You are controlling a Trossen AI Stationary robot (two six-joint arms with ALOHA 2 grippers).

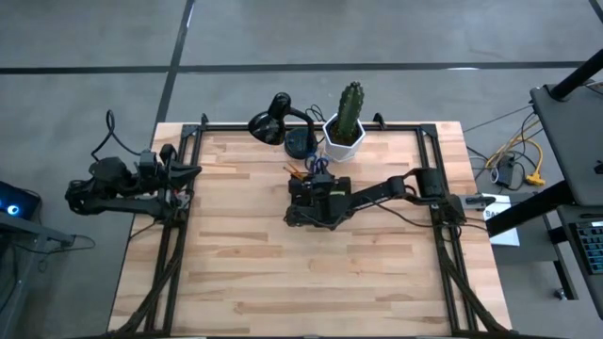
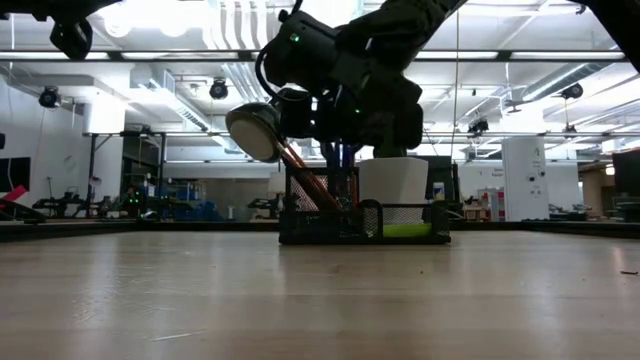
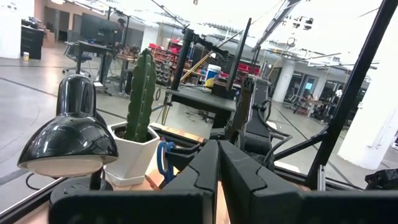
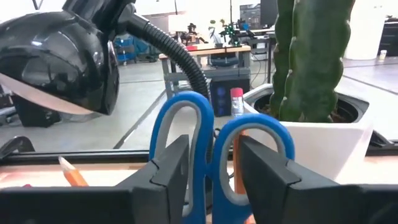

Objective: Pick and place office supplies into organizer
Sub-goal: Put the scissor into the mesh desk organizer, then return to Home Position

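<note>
1. Right gripper (image 4: 211,165) hangs over the organizer (image 2: 365,222), which sits toward twelve o'clock of the table (image 1: 311,273), just short of the cactus (image 1: 350,108) in its white pot (image 1: 345,139); the arm comes in from three o'clock.
2. Its fingers stand either side of the blue-handled scissors (image 4: 214,149), which are upright in the organizer with handles up; whether the pads press the handles I cannot tell — the grip may be letting go, that is my guess only.
3. Left gripper (image 3: 217,180) is parked at nine o'clock by the table edge, fingers closed on nothing.
4. Pencils (image 2: 305,185) lean in the organizer's left compartment in the low view; a lime-green sticky pad (image 2: 408,230) lies low in its right part.
5. Risks, as I judge: a lift with the handles snagged on a finger would drag the scissors back out or tip the light organizer; the lamp (image 1: 273,122) and pot stand close at eleven and one o'clock, so a careless swing of the wrist could knock either.
6. Views: only the right wrist view shows the handles between the fingers and a pencil tip (image 4: 73,173) beside; only the low view shows the organizer's compartments and contents; the high view hides the organizer mostly under the arm, yet alone places both arms on the table.
</note>
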